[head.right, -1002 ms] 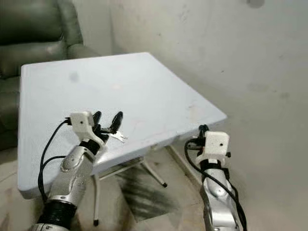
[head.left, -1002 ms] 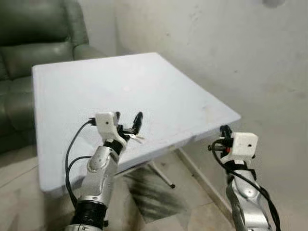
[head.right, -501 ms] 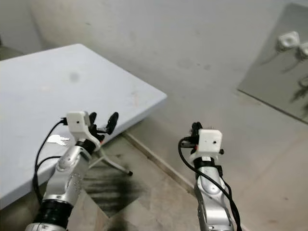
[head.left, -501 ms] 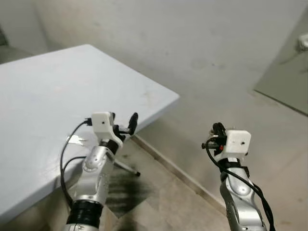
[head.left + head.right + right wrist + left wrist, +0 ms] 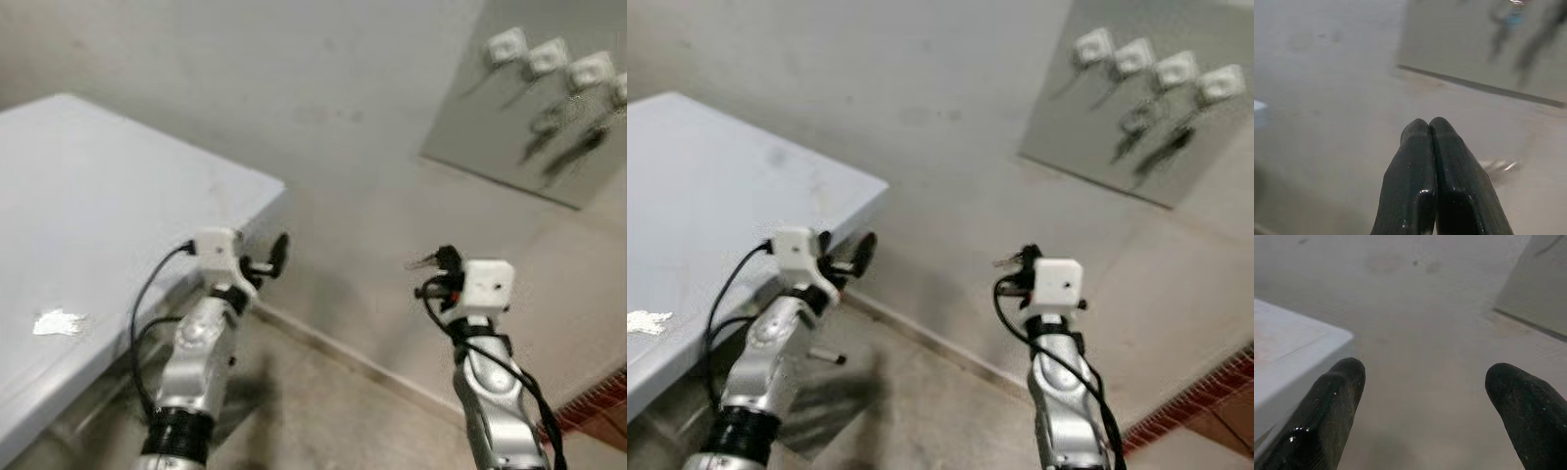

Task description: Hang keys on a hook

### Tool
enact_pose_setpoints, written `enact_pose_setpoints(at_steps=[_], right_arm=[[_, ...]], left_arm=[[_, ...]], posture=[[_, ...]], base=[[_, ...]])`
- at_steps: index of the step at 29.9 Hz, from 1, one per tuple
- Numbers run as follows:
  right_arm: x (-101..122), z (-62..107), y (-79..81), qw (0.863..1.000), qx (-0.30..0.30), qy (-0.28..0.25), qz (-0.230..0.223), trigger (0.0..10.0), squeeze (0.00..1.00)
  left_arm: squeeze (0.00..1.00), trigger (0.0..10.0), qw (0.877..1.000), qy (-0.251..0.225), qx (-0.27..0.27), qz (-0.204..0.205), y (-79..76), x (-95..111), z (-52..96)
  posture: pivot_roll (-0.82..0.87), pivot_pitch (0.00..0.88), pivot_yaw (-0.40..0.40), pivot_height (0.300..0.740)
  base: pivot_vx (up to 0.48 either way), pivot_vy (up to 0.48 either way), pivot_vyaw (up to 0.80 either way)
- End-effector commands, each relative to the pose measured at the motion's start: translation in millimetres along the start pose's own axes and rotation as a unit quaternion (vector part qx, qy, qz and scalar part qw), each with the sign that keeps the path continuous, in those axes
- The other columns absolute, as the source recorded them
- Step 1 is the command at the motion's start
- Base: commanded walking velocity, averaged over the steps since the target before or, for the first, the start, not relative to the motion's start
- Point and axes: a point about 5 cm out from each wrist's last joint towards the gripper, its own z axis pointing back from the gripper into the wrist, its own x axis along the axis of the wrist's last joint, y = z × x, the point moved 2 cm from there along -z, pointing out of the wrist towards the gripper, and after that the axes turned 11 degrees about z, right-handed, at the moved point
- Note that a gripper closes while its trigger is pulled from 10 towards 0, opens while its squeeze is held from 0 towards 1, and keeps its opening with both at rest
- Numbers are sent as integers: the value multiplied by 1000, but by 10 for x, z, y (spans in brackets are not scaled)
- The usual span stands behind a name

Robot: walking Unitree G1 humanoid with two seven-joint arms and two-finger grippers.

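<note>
Carrying keys toward the wall hooks
Right claw [image 5: 438,262] pinched on keys [image 5: 419,261] — aim for a free hook [image 5: 506,44]; left claw [image 5: 1425,396] released.

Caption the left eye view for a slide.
Robot beside a white table, left gripper open and right gripper shut, facing a grey wall panel with a row of white hooks.

A white rectangular folding worktop [image 5: 118,176] stands at left; a grey wall panel of white plastic hooks [image 5: 549,69] hangs upper right.
</note>
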Motion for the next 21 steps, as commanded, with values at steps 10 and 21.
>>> enact_pose_setpoints(at_steps=[10,21], right_arm=[[33,-34,-11,1000,-4,-3,7,10000,0],[66,-2,-2,1000,1,-20,7,10000,0]], left_arm=[[0,10000,1000,-6,1,-1,-56,26,-47],[0,10000,1000,-5,-1,4,-80,16,-7]], posture=[[5,0,-76,740],[4,0,-67,740]], base=[[0,0,-788],[0,0,-214]])
